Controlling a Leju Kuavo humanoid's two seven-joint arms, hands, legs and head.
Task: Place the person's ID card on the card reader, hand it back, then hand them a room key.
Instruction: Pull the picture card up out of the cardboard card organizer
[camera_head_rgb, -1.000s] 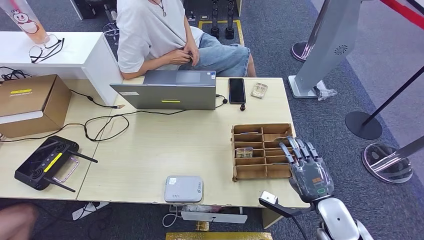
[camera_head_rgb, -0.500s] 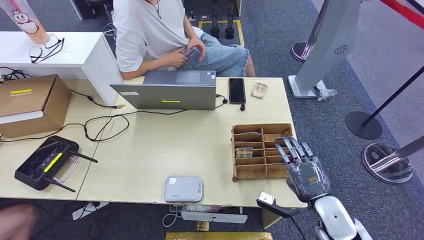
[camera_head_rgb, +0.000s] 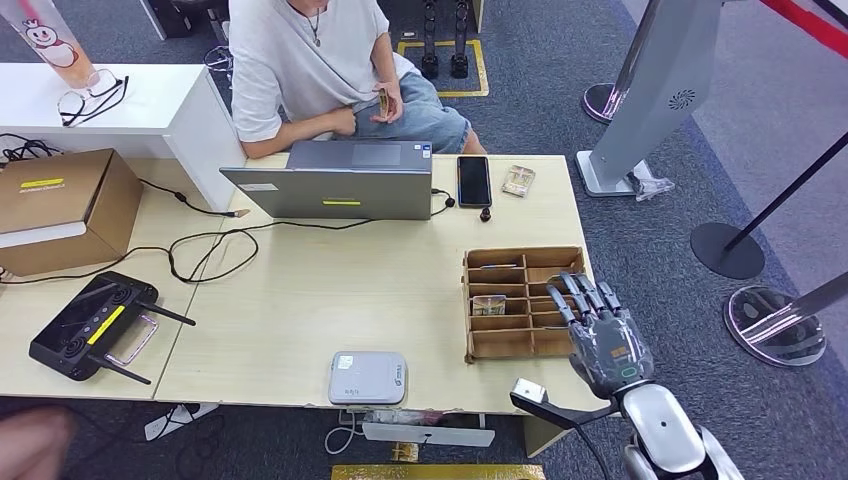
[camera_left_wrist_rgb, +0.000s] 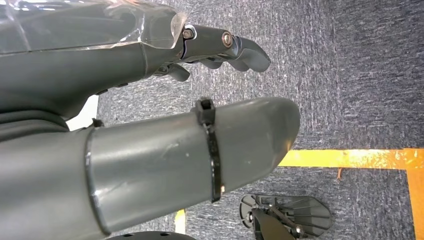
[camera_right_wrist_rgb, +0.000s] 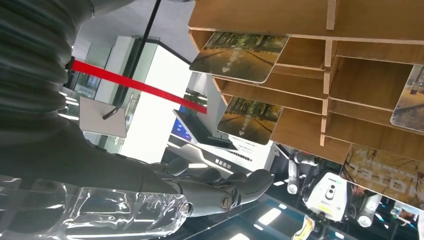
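Right hand, fingers spread and empty, has drawn slightly back over the wooden key rack on the table while the person has lifted the ID card from their lap, so handover looks imminent.

Person cut off at top edge, head out of frame; small item in their hand too small to ID. Right hand covers right-side slots of wooden card rack. Cards in rack: print blurred, unreadable. Left hand cropped at frame edge, other fingers mostly hidden behind index finger. Card reader markings too small to read.
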